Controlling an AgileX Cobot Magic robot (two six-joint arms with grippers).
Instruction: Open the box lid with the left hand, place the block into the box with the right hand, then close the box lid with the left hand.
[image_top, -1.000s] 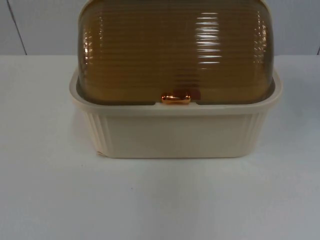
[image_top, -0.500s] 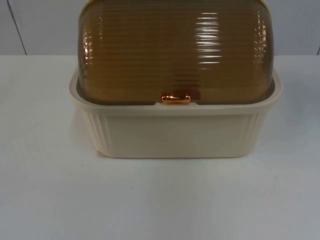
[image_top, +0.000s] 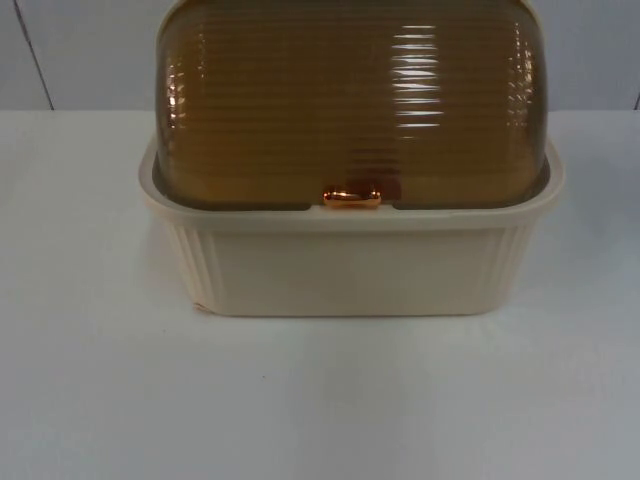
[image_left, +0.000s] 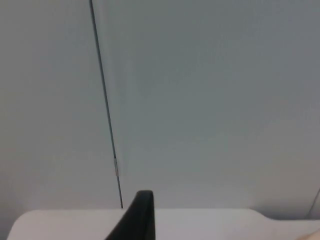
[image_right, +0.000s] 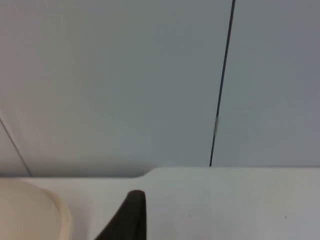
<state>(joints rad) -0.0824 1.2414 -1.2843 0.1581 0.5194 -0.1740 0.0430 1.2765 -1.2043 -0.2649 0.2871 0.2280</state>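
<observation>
A cream ribbed box (image_top: 350, 265) stands at the middle of the white table. Its amber see-through domed lid (image_top: 350, 100) is down on the rim, with a small gold handle (image_top: 351, 198) at the front edge. A faint reddish patch (image_top: 388, 187) shows through the lid just behind the handle; I cannot tell what it is. My left gripper (image_left: 140, 220) hangs high up, short of the table's far edge, and faces the grey wall. My right gripper (image_right: 131, 215) does the same, with the cream box rim (image_right: 30, 210) beside it. Both arms wait, away from the lid.
The grey partition wall (image_top: 80, 50) with a dark seam (image_left: 105, 110) closes the table's far side. Bare white table top (image_top: 320, 400) lies in front of the box and to either side of it.
</observation>
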